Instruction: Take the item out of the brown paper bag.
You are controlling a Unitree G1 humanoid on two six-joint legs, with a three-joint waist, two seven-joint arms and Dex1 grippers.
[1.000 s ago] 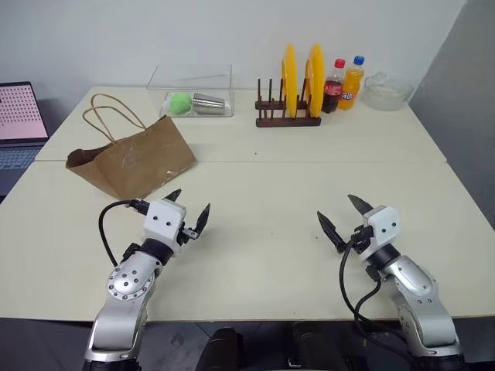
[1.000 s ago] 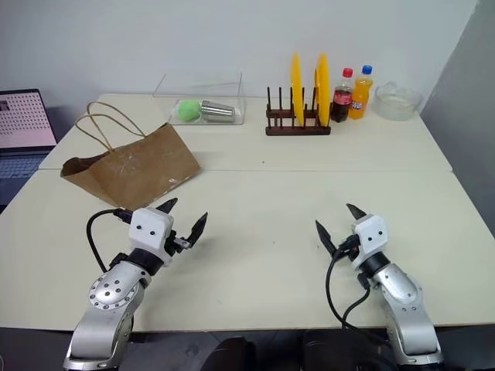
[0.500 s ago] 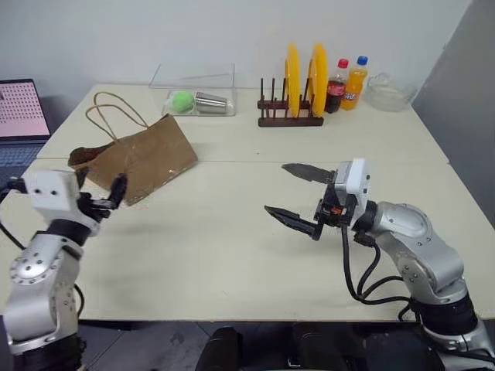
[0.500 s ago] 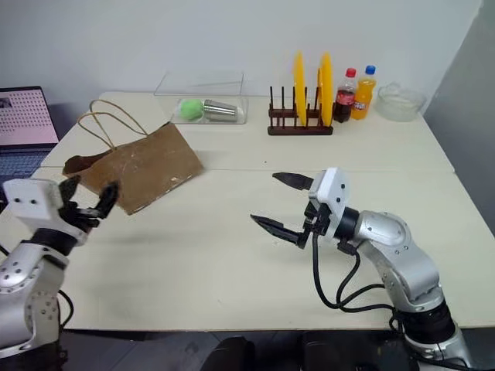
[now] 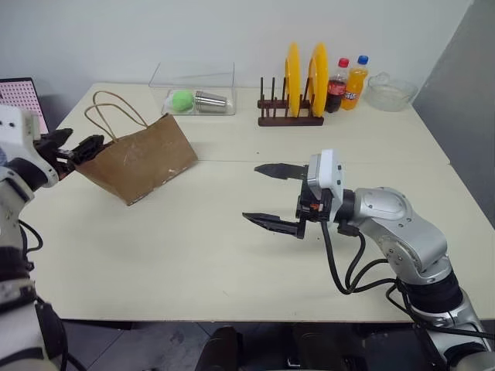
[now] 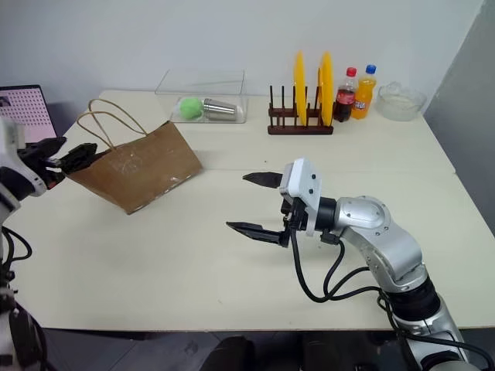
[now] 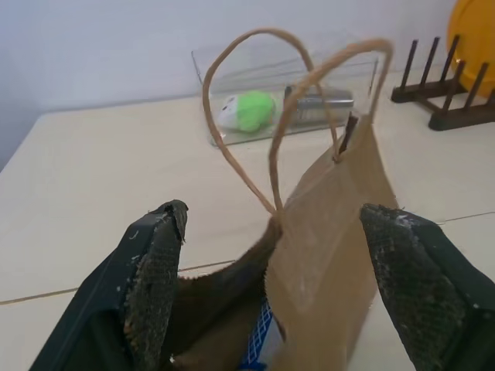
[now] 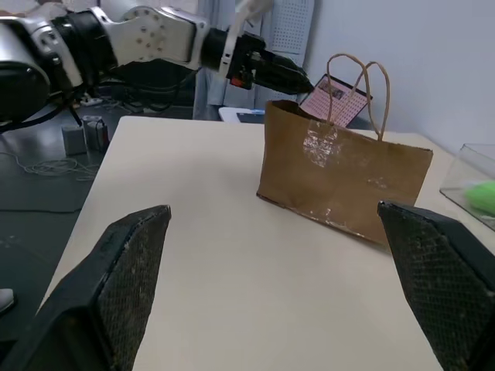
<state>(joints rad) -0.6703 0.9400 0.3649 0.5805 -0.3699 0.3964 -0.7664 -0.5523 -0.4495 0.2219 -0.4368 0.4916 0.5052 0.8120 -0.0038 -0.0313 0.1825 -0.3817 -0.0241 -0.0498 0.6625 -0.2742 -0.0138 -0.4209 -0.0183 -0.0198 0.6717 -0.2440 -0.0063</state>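
The item is still inside the brown paper bag, at the table's far left. The left tool is open at the bag's mouth, gripping nothing. The right tool is open and empty mid-table; the whole extraction remains.

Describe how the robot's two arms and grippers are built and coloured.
Both arms are silver-grey metal with rounded joints. A white boxy wrist block carries each gripper: left gripper, right gripper. Its two fingers are black, tapered, with textured inner pads. Black cables loop beside the right forearm.
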